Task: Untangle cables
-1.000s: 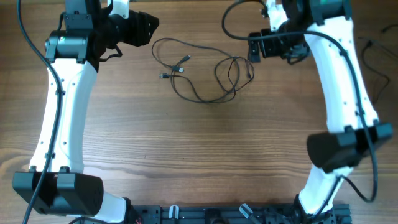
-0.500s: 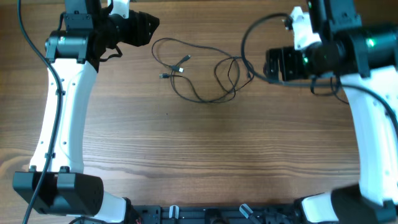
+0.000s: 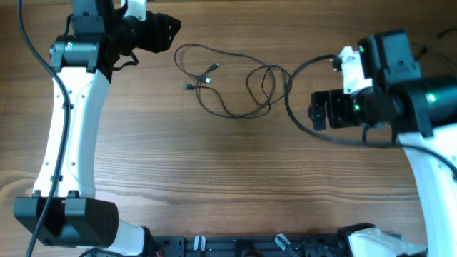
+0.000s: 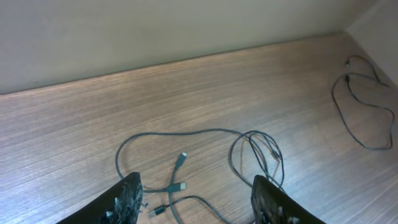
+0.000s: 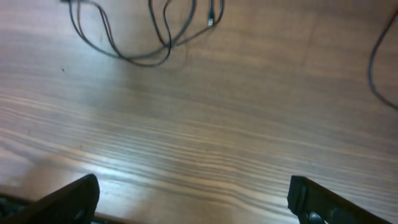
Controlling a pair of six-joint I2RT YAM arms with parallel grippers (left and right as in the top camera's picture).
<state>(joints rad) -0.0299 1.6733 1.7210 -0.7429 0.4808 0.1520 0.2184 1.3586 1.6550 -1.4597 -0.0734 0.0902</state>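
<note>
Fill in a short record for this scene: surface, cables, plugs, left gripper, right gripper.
surface: wooden table
cables: thin, black, loosely looped together at the far middle
plugs: small, silvery, lying free on the wood
left gripper: open, empty, above the cables
right gripper: open wide, empty, over bare wood
</note>
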